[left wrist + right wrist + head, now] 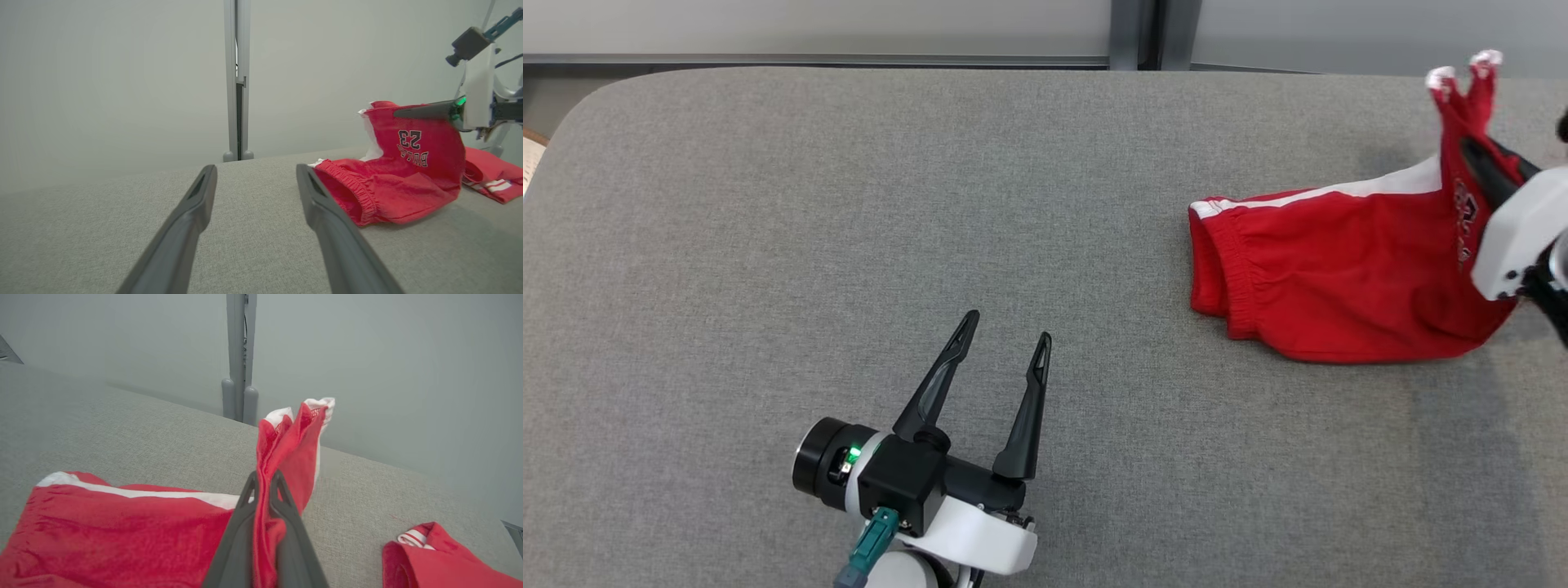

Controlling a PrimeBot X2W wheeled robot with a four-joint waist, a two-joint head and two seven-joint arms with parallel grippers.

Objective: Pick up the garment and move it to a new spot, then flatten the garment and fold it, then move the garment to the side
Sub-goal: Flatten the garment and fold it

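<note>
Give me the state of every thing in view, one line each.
red shorts: one end raised in a pinch, waistband end lying on the table, not flat.
right gripper: shut on the red shorts.
left gripper: open, holding nothing.
second red garment: lying bunched on the table, apart from both grippers.

Two garments: shorts, second red piece; two grippers: left gripper, right gripper; one table.

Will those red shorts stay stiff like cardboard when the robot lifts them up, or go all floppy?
Probably floppy: the red shorts bunch and droop where the right gripper pinches them. Likely light too, since that thin pinch holds one end up.
</note>
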